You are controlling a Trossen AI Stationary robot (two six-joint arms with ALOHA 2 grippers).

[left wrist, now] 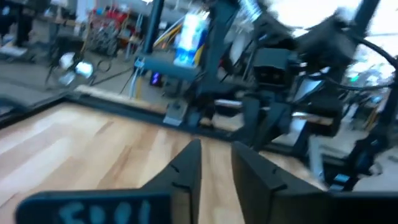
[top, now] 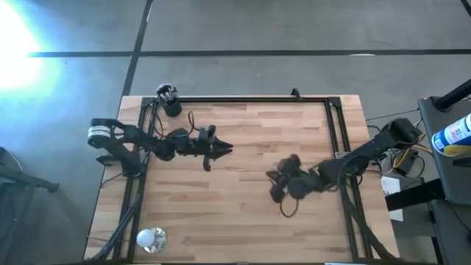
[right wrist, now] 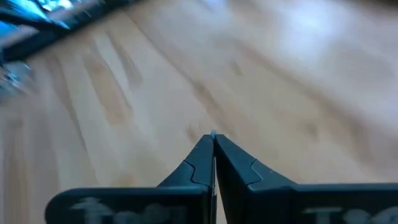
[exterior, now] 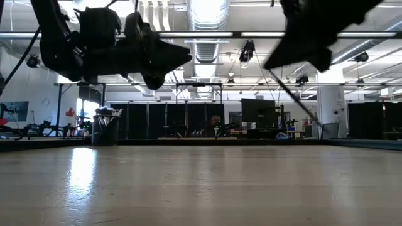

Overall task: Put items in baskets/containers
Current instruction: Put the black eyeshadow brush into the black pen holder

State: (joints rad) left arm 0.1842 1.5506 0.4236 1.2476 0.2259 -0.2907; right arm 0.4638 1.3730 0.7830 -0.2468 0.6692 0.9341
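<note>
Right claw [right wrist: 213, 144] | pinching brush [exterior: 295, 100] | handle slanting downward

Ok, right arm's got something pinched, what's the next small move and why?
Probably carry the right gripper toward the left gripper for a handover: it is shut on a thin brush, the black cup stands in the far corner on the left arm's side, and the left gripper is open, pointing its way.
</note>
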